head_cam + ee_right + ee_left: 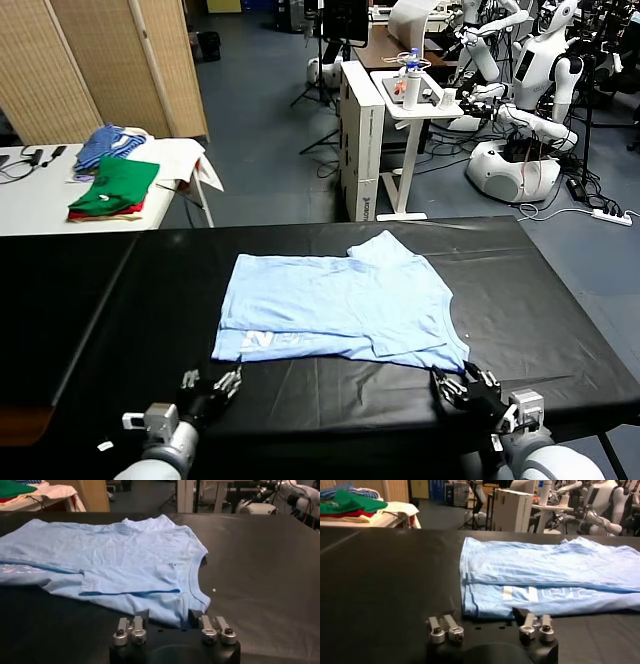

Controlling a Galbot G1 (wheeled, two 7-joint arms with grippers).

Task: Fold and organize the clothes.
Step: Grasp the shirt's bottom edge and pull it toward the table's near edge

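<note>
The light sky-blue T-shirt (pixel 340 305) lies partly folded on the black table (pixel 100 320), its white logo (pixel 275 342) near the front left corner. My left gripper (pixel 212 380) is open, low on the table just in front of that corner. In the left wrist view the shirt's hem (pixel 540 595) lies just beyond the gripper (pixel 489 622), and one fingertip (pixel 522 614) reaches its edge. My right gripper (pixel 465 382) is open at the shirt's front right corner by the collar. In the right wrist view that corner (pixel 165 611) lies between the open jaws of the gripper (pixel 167 619).
A white side table at the far left holds green and red folded garments (pixel 112 190) and a blue striped bundle (pixel 110 143). A white cart (pixel 375 140) and other robots (pixel 530 110) stand behind the table. The table's front edge is just under both grippers.
</note>
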